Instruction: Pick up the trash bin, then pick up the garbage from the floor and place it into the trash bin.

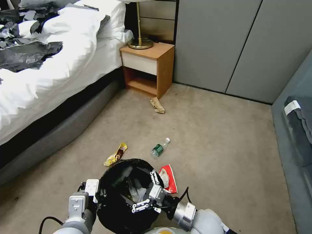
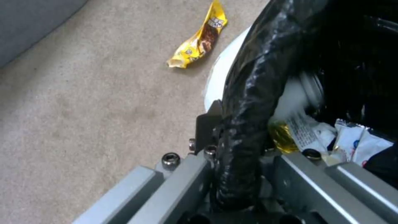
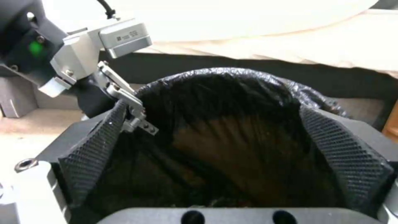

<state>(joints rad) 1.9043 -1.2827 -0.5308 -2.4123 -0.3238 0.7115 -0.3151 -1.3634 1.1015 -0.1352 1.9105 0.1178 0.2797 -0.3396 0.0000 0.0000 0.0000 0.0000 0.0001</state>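
The left gripper clamps the near-left rim of the trash bin. The right gripper hangs wide over its mouth, apparently empty. A yellow wrapper, bottle and red packet lie just beyond.

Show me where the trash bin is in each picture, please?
Head view: the trash bin sits bottom centre, between the left gripper on its rim and the open right gripper over its mouth.
Left wrist view: its bag-wrapped rim runs up the middle, pinched by the left gripper.
Right wrist view: its black mouth lies between the right gripper's pads.
Shared landmark: the black bag rim.
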